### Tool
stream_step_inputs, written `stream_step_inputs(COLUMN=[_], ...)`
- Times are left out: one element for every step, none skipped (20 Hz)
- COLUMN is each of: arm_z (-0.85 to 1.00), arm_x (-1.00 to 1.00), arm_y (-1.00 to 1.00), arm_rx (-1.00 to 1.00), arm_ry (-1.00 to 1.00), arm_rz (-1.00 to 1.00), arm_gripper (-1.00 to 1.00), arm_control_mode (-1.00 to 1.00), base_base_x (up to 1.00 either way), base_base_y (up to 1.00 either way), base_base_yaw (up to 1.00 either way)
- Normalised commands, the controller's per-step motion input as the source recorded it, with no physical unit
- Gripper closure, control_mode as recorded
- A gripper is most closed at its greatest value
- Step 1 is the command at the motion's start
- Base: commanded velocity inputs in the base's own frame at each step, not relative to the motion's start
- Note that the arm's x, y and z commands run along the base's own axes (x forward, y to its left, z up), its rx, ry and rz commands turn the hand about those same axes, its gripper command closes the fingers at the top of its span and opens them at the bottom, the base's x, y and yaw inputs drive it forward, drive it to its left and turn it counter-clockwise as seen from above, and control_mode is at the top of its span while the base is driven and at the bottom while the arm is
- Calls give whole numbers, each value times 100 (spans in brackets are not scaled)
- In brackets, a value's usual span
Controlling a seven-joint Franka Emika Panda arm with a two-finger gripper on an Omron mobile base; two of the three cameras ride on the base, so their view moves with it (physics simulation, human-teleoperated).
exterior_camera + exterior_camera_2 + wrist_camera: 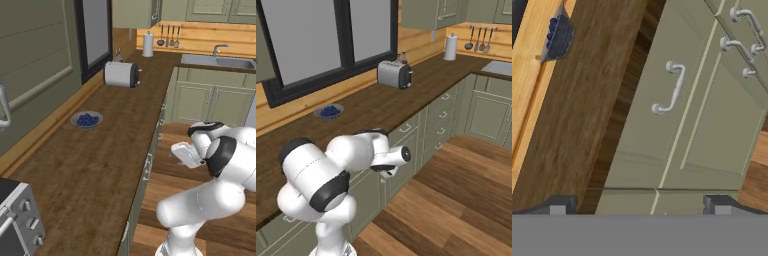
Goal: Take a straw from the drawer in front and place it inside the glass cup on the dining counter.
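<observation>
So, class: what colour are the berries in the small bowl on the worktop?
Dark blue; the bowl of berries shows best in the left base view.

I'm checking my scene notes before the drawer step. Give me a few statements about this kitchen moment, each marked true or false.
1. The drawer facing the hand camera is closed. True.
2. The bowl of blueberries sits on the floor. False: it is on the worktop.
3. The gripper holds a straw. False: nothing lies between the fingertips.
4. A toaster stands on the worktop. True.
5. The paper towel roll lies flat. False: it stands upright.
</observation>
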Motion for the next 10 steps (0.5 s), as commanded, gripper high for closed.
stream_step_inputs(arm_z=[-27, -27, -31, -31, -31, -25, -24, -23, -24, -23], arm_x=[2, 15, 28, 31, 32, 39, 40, 39, 35, 29], arm_y=[9, 13, 18, 19, 16, 13, 14, 13, 12, 10], arm_rx=[0, 0, 0, 0, 0, 3, 3, 4, 6, 7], arm_ry=[0, 0, 1, 0, 0, 0, 0, 0, 0, 0], arm_rz=[0, 0, 0, 0, 0, 0, 0, 0, 0, 0], arm_gripper=[-100, -100, -100, -100, -100, -100, -100, -100, -100, -100], arm_control_mode=[-100, -100, -100, -100, -100, -100, -100, -100, -100, -100], base_base_x=[0, 0, 0, 0, 0, 0, 0, 0, 0, 0], base_base_y=[0, 0, 0, 0, 0, 0, 0, 0, 0, 0], base_base_yaw=[0, 0, 0, 0, 0, 0, 0, 0, 0, 0])
